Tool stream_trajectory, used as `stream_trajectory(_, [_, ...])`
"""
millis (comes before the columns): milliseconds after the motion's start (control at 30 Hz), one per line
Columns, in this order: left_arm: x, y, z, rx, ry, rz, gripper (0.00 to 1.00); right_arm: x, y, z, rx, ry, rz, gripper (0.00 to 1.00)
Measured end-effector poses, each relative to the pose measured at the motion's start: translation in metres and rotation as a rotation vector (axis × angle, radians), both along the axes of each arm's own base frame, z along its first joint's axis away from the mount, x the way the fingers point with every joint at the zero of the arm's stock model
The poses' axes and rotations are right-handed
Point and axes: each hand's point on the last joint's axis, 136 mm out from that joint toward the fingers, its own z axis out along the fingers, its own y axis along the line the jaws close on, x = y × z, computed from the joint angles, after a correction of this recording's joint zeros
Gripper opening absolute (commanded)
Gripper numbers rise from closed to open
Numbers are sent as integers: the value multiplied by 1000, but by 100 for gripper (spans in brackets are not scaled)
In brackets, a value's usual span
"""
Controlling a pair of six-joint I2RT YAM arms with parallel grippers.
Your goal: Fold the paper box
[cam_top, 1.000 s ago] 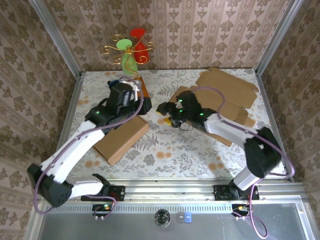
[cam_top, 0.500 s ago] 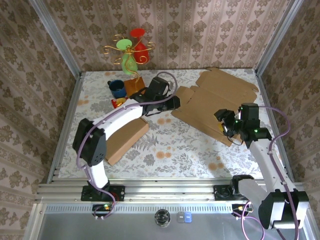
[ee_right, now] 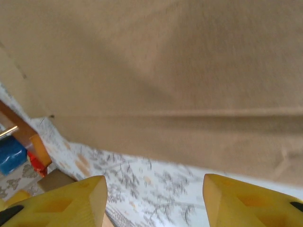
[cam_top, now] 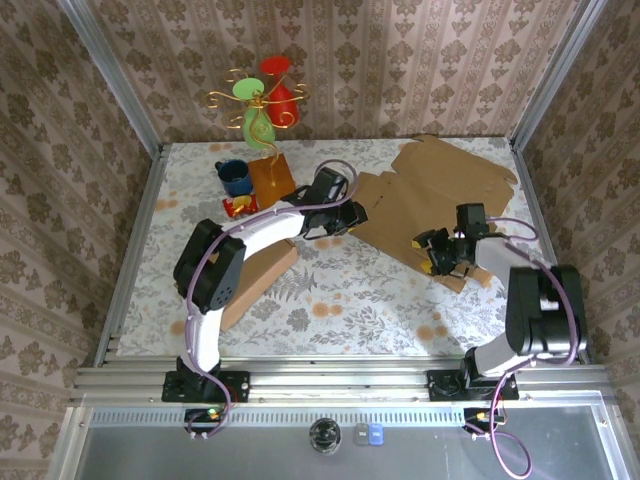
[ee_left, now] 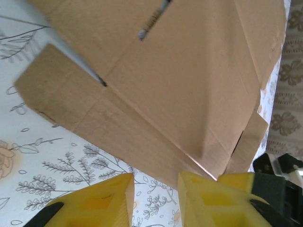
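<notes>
Top external: box [cam_top: 432,185] lies flat, nothing folded yet — left fingers [ee_left: 106,201] and right fingers [ee_right: 71,201] partly open, empty.

The paper box [cam_top: 440,190] is dull brown cardboard with sharp creases. The table [cam_top: 330,300] looks smooth, and the left gripper [ee_left: 155,189] has matt yellow plastic fingers [ee_left: 99,203].

The flat cardboard [cam_top: 440,195] is laid on the table [cam_top: 340,300], at the back right. A box [cam_top: 250,278] is laid on the left, nearer the front. A cup [cam_top: 235,178] is set at the back left, with a block [cam_top: 272,176] just to its right. The left gripper [cam_top: 347,217] is held at the cardboard's left edge, and the right gripper [cam_top: 433,252] at its front edge.
</notes>
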Motion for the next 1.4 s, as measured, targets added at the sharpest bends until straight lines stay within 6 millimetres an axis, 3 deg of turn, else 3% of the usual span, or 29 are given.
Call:
stream_trajectory(100, [6,10,-14,-23,58,101,32,3,0,-15,1,39,7,56])
stream_trajectory(233, [15,16,-17,-49,80,193,34,1,2,-14,-2,30,33,56])
stream_trajectory(367, [25,13,-11,-101,69,253,37,-18,3,-15,-13,29,58,56])
stream_trajectory(500, [25,19,-22,-120,94,311,37,-42,4,-15,-20,48,75,56])
stream_trajectory(667, [21,24,-33,-128,142,368,37,-49,4,-9,-25,49,89,57])
stream_trajectory(967, [23,21,-31,-166,157,418,37,-43,4,32,-39,-66,96,58])
stream_trajectory(1400, [25,25,-56,-155,175,453,38,-49,10,80,-1,-180,70,60])
